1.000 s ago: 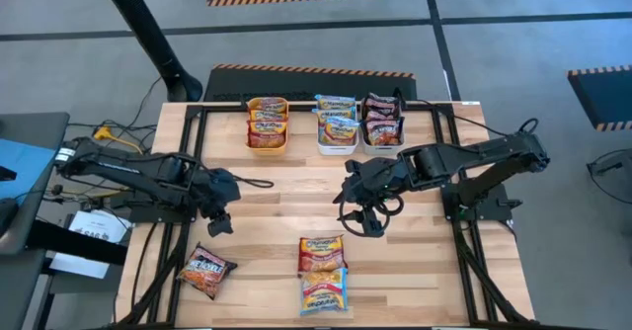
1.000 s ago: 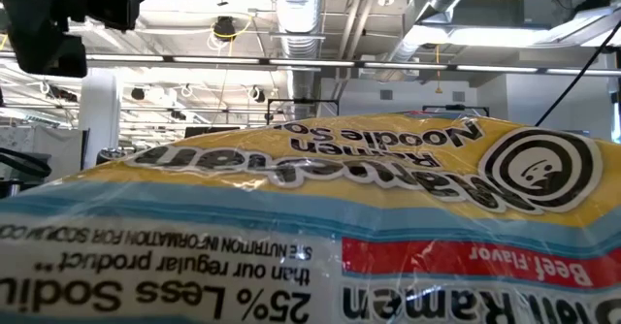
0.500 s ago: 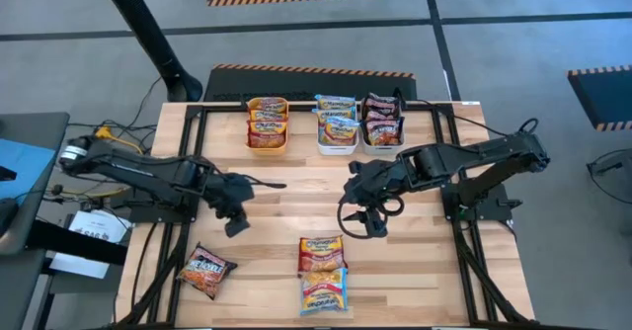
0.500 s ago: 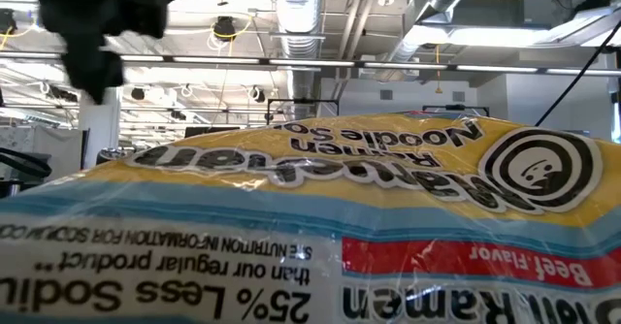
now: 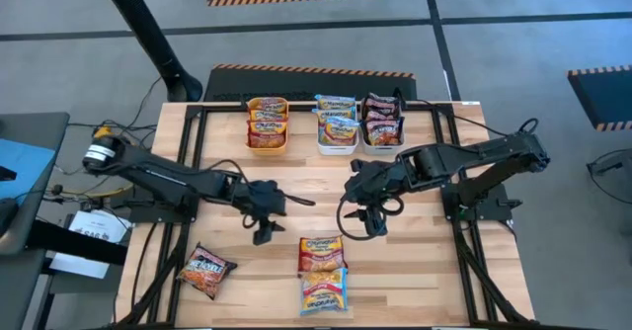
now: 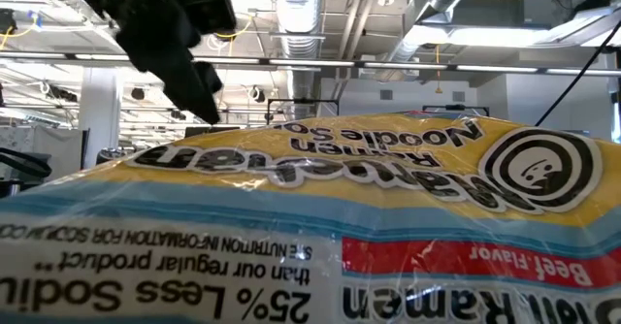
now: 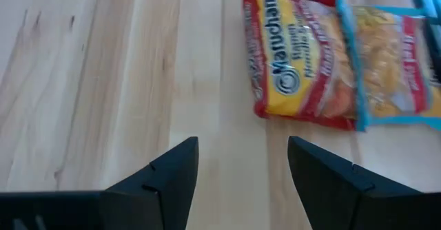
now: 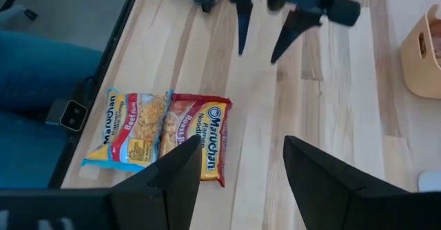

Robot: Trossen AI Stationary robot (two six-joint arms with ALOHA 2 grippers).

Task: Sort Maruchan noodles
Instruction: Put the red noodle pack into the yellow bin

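Maruchan noodles: two packets, the red-edged packet [image 5: 322,254] and the blue-edged packet [image 5: 324,291], lie just beyond the left gripper [image 5: 263,233]; it has swung in from the dark packet [image 5: 205,271], jaws wide and empty, likely lining up a pick; right gripper [image 5: 373,221] hovers nearby, open, empty, barely moved.

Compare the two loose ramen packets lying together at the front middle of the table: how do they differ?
The red-edged packet lies nearer the bins, while the blue-edged packet lies nearer the front edge. The red-edged packet has a red border and a yellow face; the blue-edged packet has a light blue border with a red band. The red-edged packet sits closer to both grippers. Both lie flat, side by side, touching or slightly overlapping, and neither is held.
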